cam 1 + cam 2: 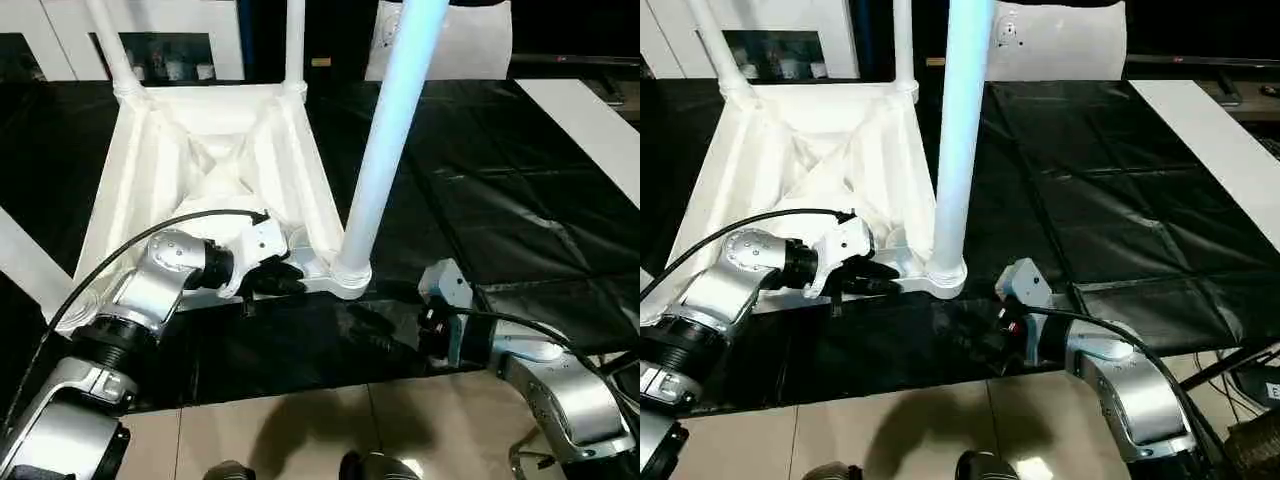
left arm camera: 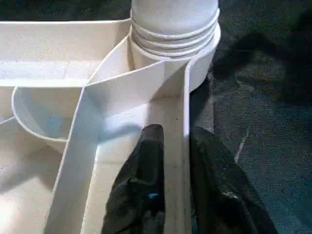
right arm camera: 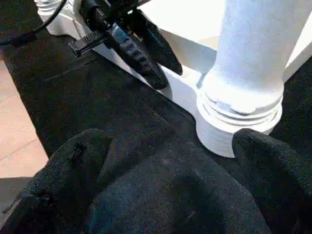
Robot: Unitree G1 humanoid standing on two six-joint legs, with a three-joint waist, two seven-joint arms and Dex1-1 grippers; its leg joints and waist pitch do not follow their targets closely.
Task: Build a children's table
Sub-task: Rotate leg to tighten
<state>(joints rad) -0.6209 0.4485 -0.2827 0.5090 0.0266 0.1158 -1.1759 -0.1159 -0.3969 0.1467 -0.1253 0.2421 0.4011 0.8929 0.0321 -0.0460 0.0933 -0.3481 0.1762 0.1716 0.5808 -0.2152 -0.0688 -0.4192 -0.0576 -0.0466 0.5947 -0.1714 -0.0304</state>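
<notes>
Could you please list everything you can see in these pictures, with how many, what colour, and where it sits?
Table top: one, white, upside down on the black surface, ribbed underside facing up.
Legs: four seen, white, upright in corner sockets; two at the near corners, two at the far corners.
Black sheet: one, covering the work surface.
White board: one, flat at the far right.
Cabinet: one, white with glass doors, behind the table top.
Floor: beige tiles, nearest the robot.
Left gripper: black, jaws astride the table top's near rim, beside the near right leg.
Right gripper: black, jaws open, over the sheet near that leg's base.
</notes>
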